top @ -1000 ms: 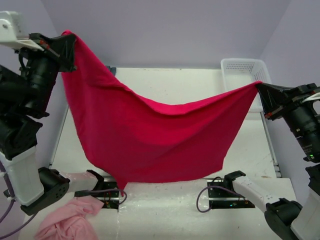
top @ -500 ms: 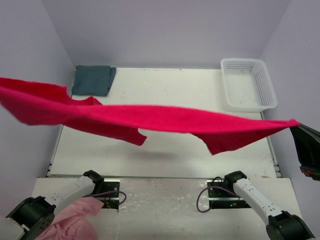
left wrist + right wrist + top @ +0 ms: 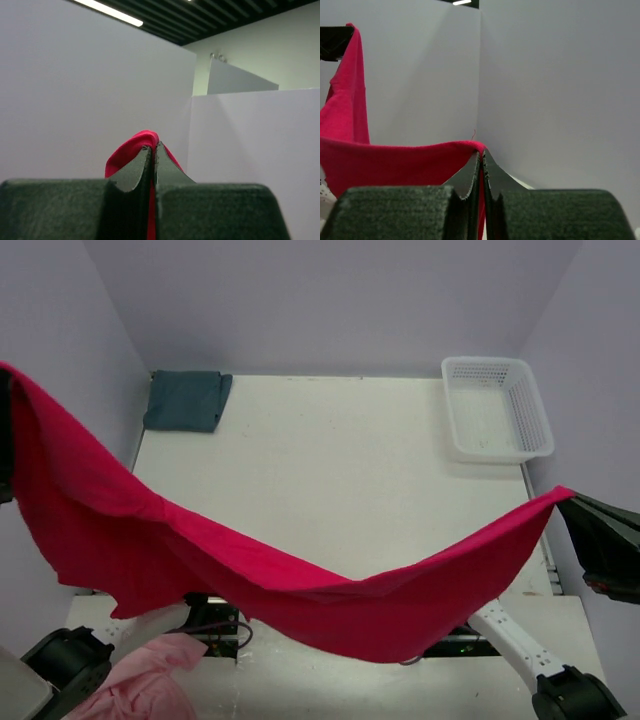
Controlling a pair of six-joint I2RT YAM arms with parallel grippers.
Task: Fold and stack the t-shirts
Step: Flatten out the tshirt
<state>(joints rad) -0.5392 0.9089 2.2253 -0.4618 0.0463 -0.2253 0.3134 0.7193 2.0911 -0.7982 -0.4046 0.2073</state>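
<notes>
The crimson red t-shirt (image 3: 300, 585) hangs in the air between my two grippers, sagging in a deep curve over the table's near edge. My left gripper (image 3: 154, 145) is shut on one corner of it at the far left, where red cloth (image 3: 127, 152) bulges above the tips. In the top view that gripper is almost out of frame. My right gripper (image 3: 568, 502) at the right edge is shut on the other corner, with the red t-shirt (image 3: 395, 160) stretching away from the right gripper (image 3: 481, 152). The teal t-shirt (image 3: 187, 400) lies folded at the table's back left corner.
A white plastic basket (image 3: 495, 405) stands at the back right of the white table (image 3: 340, 470). A crumpled pink cloth (image 3: 150, 685) lies by the left arm's base at the near edge. Purple walls close in the left, back and right sides.
The red t-shirt went from hanging high, to stretched nearly flat across the table, to sagging low toward the near edge. Both grippers kept hold of their corners.
</notes>
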